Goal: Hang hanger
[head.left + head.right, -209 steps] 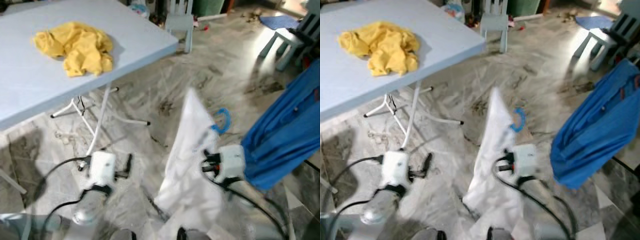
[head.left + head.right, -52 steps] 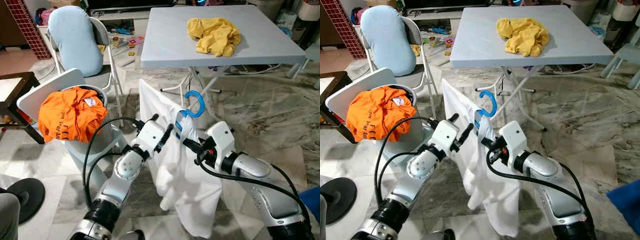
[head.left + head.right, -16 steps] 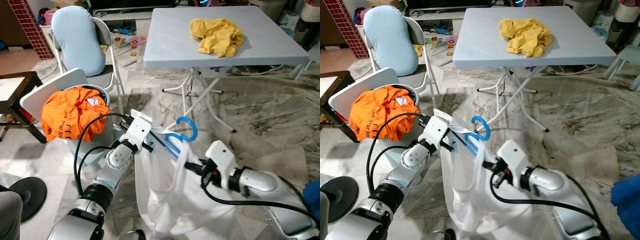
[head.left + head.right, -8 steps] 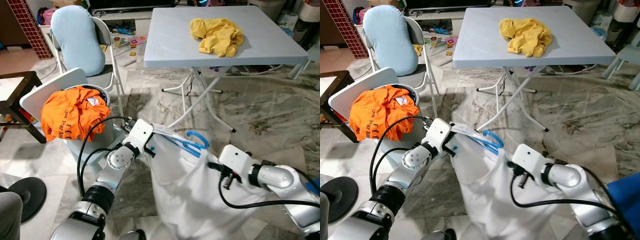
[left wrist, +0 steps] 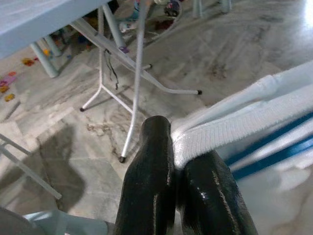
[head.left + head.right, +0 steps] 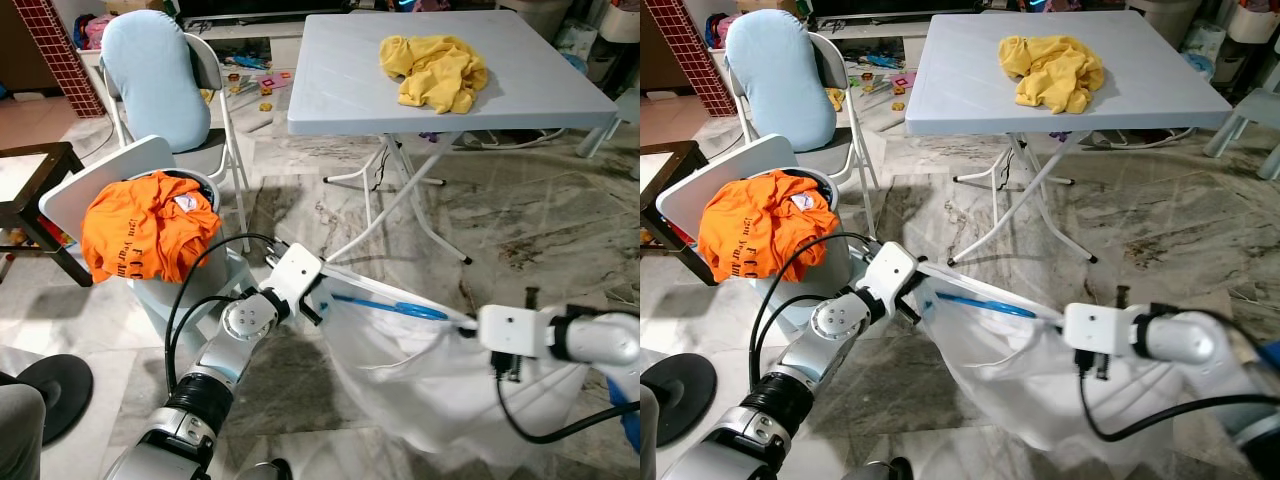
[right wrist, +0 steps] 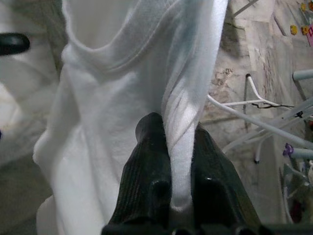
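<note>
Stretching across the lower middle of the frame, a white garment (image 6: 430, 370) is pulled taut between the two grippers, its upper edge forming a nearly straight line from upper left down toward the right. The left gripper (image 6: 318, 302) sits at the left end of that edge, its black fingers (image 5: 156, 166) pressed together on the ribbed white hem. The right gripper (image 6: 468, 328) sits at the right end, and its fingers (image 7: 151, 156) are likewise closed tight on a fold of the white cloth. A blue hanger (image 6: 390, 305) lies almost flat inside the garment's opening, just below the stretched edge, between the two grippers. To the left, at mid-frame, an orange shirt (image 6: 145, 225) is heaped over a pale bin (image 6: 170, 300). Behind it, in the upper left, a folding chair (image 6: 205, 70) carries a light blue cushion (image 6: 150, 75). In the upper centre and right a grey folding table (image 6: 340, 80) stands on the marble floor (image 6: 520, 220), with a crumpled yellow cloth (image 6: 435, 68) on top.
</note>
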`<state>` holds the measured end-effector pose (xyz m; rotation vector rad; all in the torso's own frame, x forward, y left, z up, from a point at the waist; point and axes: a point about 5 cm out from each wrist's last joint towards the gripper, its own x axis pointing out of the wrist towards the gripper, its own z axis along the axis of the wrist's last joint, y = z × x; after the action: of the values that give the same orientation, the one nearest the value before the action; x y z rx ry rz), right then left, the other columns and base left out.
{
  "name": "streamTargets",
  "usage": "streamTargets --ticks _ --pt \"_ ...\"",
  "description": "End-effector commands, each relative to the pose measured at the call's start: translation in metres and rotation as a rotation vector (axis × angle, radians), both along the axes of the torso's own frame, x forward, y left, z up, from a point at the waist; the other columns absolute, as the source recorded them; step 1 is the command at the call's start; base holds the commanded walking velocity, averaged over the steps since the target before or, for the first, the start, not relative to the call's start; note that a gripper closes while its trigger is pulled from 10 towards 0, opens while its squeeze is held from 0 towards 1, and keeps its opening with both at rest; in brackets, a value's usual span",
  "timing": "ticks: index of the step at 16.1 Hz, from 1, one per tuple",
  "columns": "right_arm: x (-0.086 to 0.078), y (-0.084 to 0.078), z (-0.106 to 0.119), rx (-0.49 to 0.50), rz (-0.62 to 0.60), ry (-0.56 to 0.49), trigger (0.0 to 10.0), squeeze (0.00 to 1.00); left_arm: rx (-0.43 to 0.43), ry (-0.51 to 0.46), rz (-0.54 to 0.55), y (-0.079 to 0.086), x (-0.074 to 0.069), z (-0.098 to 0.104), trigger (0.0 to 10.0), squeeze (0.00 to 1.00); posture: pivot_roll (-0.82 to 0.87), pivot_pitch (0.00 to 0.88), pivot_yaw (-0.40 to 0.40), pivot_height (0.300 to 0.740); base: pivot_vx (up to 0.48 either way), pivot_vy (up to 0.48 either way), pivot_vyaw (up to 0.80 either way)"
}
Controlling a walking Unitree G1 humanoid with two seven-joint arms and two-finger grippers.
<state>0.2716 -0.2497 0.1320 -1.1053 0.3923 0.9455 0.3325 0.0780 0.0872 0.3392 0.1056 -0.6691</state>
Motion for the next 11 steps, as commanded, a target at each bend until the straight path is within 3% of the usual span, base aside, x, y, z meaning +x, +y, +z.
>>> streamTargets --ticks 1,4,5,6,7,8,11 --pt "-0.003 -0.028 0.005 -0.094 -0.035 0.043 10.0 0.0 0.02 0.049 0.049 0.02 -0.002 -0.007 0.0 0.0 -0.09 0.082 0.058 0.74 0.0 0.0 0.0" --pt "-0.003 -0.035 0.014 -0.147 0.028 0.05 10.0 0.0 0.09 0.151 -0.084 0.014 -0.017 -0.024 0.0 0.0 -0.09 0.084 0.062 0.74 0.0 0.0 0.0" --pt "-0.009 -0.042 0.023 -0.177 0.076 0.091 10.0 0.0 0.142 0.21 -0.191 0.015 -0.028 -0.033 0.0 0.0 -0.09 0.087 0.063 0.74 0.0 0.0 0.0" --pt "-0.011 -0.049 0.031 -0.198 0.095 0.101 10.0 0.0 0.157 0.222 -0.225 0.017 -0.032 -0.035 0.4 0.0 -0.09 0.087 0.062 0.74 0.0 0.0 0.0" --pt "-0.011 -0.054 0.04 -0.207 0.095 0.104 10.0 0.0 0.166 0.235 -0.235 0.02 -0.033 -0.036 1.3 0.0 -0.09 0.087 0.062 0.74 0.0 0.0 0.0" --pt "-0.01 -0.061 0.049 -0.209 0.078 0.109 10.0 0.0 0.178 0.244 -0.246 0.022 -0.034 -0.037 4.1 0.0 -0.1 0.09 0.063 0.74 0.0 0.0 0.0" --pt "-0.014 -0.07 0.072 -0.177 0.085 0.16 10.0 0.0 0.204 0.257 -0.262 0.022 -0.038 -0.04 4.7 0.0 -0.1 0.09 0.061 0.74 0.0 0.0 0.0"
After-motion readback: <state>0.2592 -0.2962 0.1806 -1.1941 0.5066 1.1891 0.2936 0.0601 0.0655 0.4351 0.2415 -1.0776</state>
